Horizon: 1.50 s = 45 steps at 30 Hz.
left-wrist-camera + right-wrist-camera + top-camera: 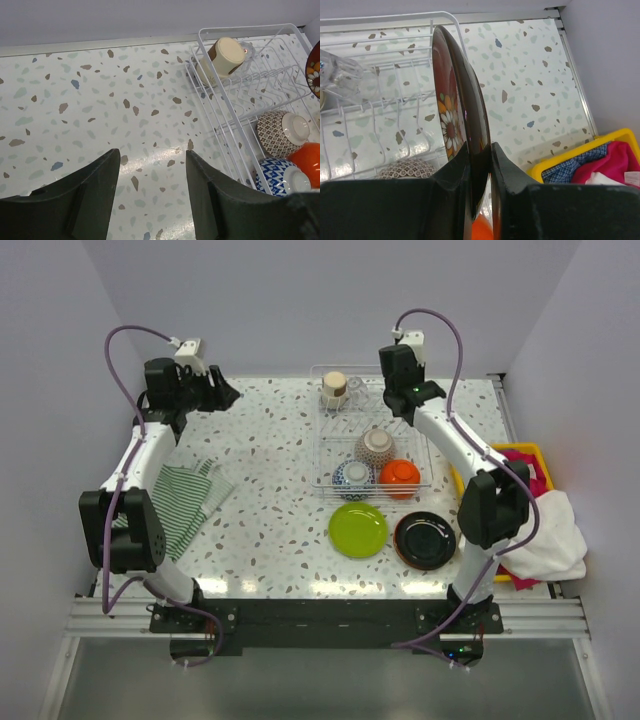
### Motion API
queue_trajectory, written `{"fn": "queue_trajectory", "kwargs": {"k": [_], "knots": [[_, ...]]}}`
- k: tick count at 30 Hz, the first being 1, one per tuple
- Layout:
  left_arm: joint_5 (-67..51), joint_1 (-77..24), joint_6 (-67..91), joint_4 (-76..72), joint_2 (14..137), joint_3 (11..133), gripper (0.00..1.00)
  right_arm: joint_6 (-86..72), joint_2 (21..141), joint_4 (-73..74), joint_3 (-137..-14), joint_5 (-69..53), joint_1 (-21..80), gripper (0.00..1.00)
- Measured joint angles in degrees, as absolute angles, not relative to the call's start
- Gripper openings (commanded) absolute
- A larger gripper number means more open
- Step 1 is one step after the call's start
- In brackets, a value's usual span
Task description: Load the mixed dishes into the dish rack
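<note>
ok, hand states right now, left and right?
Left hand: open, holding nothing.
Right hand: closed on the dark red plate.

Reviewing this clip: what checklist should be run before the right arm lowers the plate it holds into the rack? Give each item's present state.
1. Right gripper clamped on upright dark red flower-patterned plate: ok.
2. Plate lined up with a slot in white wire dish rack: cannot tell.
3. Upright dividers beside it free: ok.
4. Left gripper open, empty, clear of rack: ok.
5. Lime green round plate, black round plate loaded: not ok, on table.
</note>
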<state>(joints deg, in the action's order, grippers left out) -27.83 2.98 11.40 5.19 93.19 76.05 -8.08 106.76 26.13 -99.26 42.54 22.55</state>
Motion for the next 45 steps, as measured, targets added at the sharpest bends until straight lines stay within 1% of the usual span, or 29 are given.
{"fn": "queue_trajectory", "kwargs": {"k": [16,30,45], "knots": [[-28.4,3.0,11.4,4.8,93.2,75.9,0.59,-7.5,111.3,24.1,-99.7,41.9,21.4,0.0],[-29.4,2.4,11.5,3.9,93.2,75.4,0.59,-3.8,111.5,22.6,-101.4,43.0,20.4,0.0],[-29.8,1.2,11.4,3.9,93.2,75.0,0.6,-3.9,112.6,22.9,-100.6,41.9,20.3,0.0]]}}
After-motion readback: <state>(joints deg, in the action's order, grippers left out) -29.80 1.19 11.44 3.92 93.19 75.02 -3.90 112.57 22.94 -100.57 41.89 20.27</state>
